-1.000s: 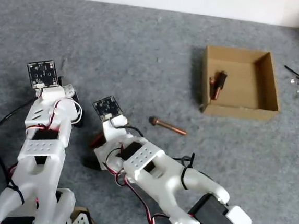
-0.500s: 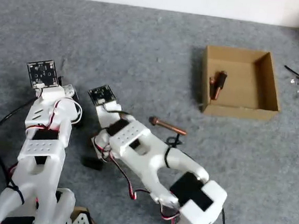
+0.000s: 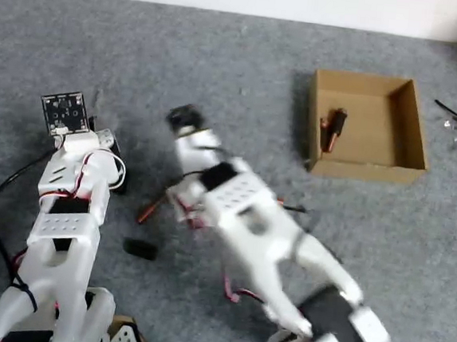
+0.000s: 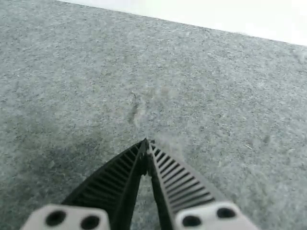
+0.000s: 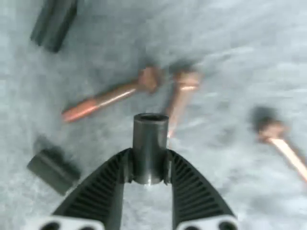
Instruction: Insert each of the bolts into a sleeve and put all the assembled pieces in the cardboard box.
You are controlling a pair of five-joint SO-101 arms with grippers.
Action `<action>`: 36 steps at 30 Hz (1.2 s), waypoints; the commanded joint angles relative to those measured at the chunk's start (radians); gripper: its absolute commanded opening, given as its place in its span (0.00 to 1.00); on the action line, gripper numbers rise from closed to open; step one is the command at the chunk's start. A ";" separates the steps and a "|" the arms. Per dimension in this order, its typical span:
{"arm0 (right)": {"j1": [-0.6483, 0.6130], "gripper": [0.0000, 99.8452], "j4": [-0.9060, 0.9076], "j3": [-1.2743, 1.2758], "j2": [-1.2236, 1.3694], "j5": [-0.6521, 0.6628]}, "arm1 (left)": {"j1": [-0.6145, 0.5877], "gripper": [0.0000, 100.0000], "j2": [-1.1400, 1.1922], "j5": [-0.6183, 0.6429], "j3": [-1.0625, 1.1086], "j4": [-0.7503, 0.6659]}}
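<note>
**Right gripper point(image 5: 149, 157) holding a sleeve point(image 5: 150, 136) near the loose bolts point(image 5: 109, 99)**

Your right gripper is part-way closed and clamps a dark sleeve, whose open end points away from the jaws. Three bolts lie on the carpet point(image 3: 246, 60) beyond it, two with their heads nearly touching. The box point(image 3: 363, 163) sits well apart, with two assembled pieces point(image 3: 333, 129) inside. Your left gripper point(image 4: 147, 144) is closed on nothing. Risk: the sleeve could slip or tilt in the grip, or knock the paired bolts askew. Open carpet lies toward the box; mind its near wall and the left arm point(image 3: 63, 229) alongside.
</note>
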 commanded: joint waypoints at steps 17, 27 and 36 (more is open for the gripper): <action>0.398 0.00 -0.578 0.702 -0.656 0.173 | 0.352 0.01 0.209 -0.140 -0.285 0.344; 0.426 0.00 -0.783 0.794 -0.656 0.233 | 0.435 0.05 0.455 0.038 -0.625 0.821; 0.466 0.00 -0.785 0.789 -0.656 0.233 | 0.535 0.20 0.460 0.057 -0.599 0.822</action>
